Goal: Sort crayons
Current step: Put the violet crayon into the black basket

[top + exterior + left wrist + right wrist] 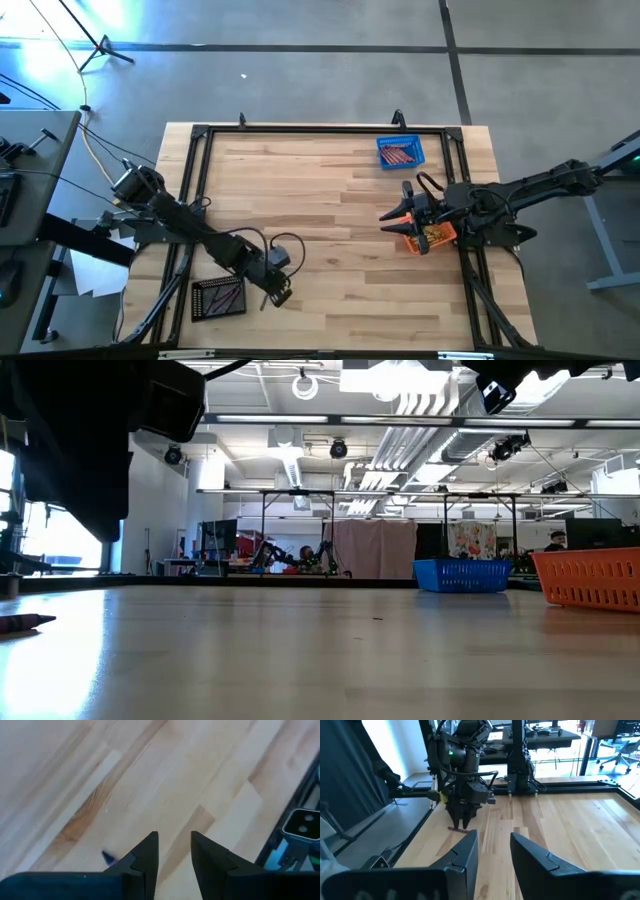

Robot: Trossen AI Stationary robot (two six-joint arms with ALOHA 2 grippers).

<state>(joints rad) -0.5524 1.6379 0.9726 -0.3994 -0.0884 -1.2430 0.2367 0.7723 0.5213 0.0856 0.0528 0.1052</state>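
Observation:
A purple-maroon crayon (457,828) lies flat on the wood near the table's front left. It also shows in the low view (25,622), and its tip shows in the left wrist view (107,856). My left gripper (465,823) points down just above it. The gripper (174,852) is open, and the crayon lies beside one finger, not between them. My right gripper (386,217) hangs open and level over the table's right side (492,852), with nothing between its fingers. Red-orange crayons (401,155) lie in the blue basket (384,150). Yellow crayons (435,234) lie in the orange basket (412,243).
A black mesh basket (218,297) stands at the front left, close to my left gripper. The blue basket (463,575) is at the far right and the orange basket (590,580) under my right arm. A black frame (320,128) rims the table. Bare wood lies in the middle.

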